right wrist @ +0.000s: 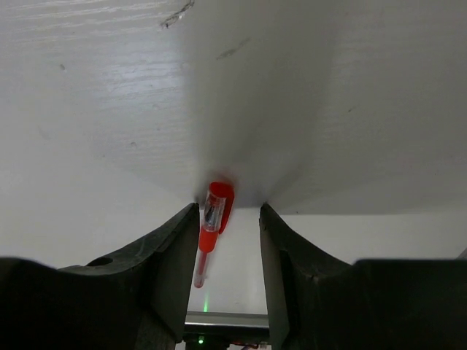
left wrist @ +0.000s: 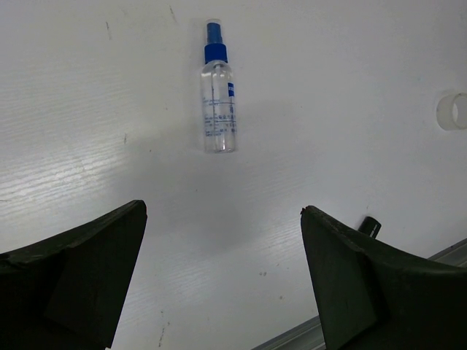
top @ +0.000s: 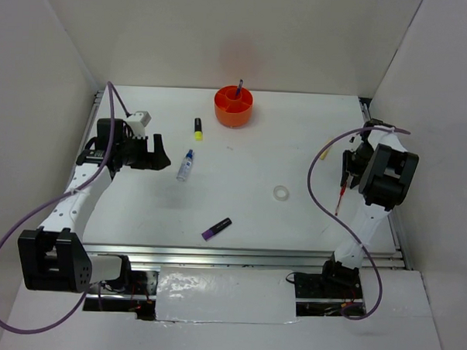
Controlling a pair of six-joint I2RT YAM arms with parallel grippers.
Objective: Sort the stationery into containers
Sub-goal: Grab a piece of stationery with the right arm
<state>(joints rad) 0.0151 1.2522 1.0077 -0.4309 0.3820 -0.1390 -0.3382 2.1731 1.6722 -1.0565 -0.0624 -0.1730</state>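
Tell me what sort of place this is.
Probably a robotics lab test cell: white panel walls box in a white table, with an aluminium rail at its near edge.

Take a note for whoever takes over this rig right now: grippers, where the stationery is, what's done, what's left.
Left gripper: open, empty, facing the clear blue-capped bottle.
Right gripper: jaws parted around a red pen, gap on one side; grip uncertain.
Done: one dark pen stands in the round orange plastic organiser.
Left: bottle, yellow highlighter, purple highlighter and clear tape ring lie loose on the white table; red pen not yet placed.
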